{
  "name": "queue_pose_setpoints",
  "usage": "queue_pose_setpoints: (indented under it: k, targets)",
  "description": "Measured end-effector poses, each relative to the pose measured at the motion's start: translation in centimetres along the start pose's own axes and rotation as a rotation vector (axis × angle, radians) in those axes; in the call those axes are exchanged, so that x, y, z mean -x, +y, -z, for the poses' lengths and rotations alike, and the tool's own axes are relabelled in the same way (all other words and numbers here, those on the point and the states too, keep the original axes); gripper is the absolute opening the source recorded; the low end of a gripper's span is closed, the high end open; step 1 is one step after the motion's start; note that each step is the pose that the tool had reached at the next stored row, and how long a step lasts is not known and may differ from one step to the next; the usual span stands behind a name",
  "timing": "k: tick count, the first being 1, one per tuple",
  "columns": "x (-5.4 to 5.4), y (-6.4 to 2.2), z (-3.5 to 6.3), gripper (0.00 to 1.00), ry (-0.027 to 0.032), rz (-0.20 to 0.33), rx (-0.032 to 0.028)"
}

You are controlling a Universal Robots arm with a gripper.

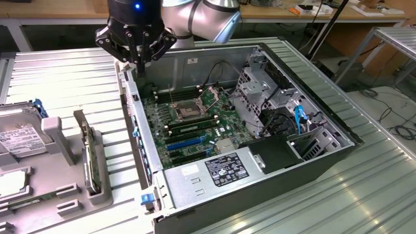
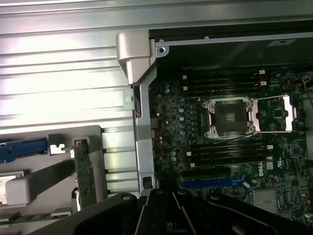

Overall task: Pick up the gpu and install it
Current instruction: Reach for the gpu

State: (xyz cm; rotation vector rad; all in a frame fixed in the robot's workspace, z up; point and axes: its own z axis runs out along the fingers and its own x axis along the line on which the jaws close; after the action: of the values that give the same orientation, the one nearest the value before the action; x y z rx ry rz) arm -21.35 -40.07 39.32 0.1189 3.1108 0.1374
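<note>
gpu look: thin flat card (image 1: 89,148), dark from the exterior view. Its face is greenish with small parts in the wrist view, and it has a silvery metal bracket at one end.
gpu location: stands on its long edge in a slot of the grey fixture (image 1: 62,141), at the exterior view's left of the case and not touching it. Well apart from the gripper.
fixture: matte grey, blocky posts and slots, sits on the table.
memory sticks: narrow green strips (image 1: 29,201) lying low in the fixture, nearer the camera than the card.
hard drive: boxy and silver (image 1: 16,139) with a white label, print too small to read. Sits on the fixture beyond the sticks.
table: ribbed bare metal (image 1: 364,185), shiny.
case: black tower (image 1: 293,190) lying on its side with the panel off, bare sheet metal inside.
power supply: silver box (image 1: 195,178) in the near corner. Black sticker with white print, unreadable.
motherboard: green (image 1: 217,127). Has blue expansion slots (image 1: 185,144), black memory slots and a square CPU socket (image 1: 184,111) in a metal frame. White lettering on the board in the wrist view looks like "DELL".
drive cage: perforated grey metal (image 1: 256,95), blue cable beside it.
gripper: black (image 1: 138,66), fingers pinched together with nothing between them. Hangs over the far corner of the case's rear wall.
background: wooden benches with clutter.
</note>
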Motion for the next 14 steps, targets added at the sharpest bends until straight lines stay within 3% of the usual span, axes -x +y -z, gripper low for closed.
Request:
queue_pose_setpoints:
  k: [14]
  targets:
    - [-2.3, -0.18, 0.06, 0.11, 0.0, 0.0, 0.0]
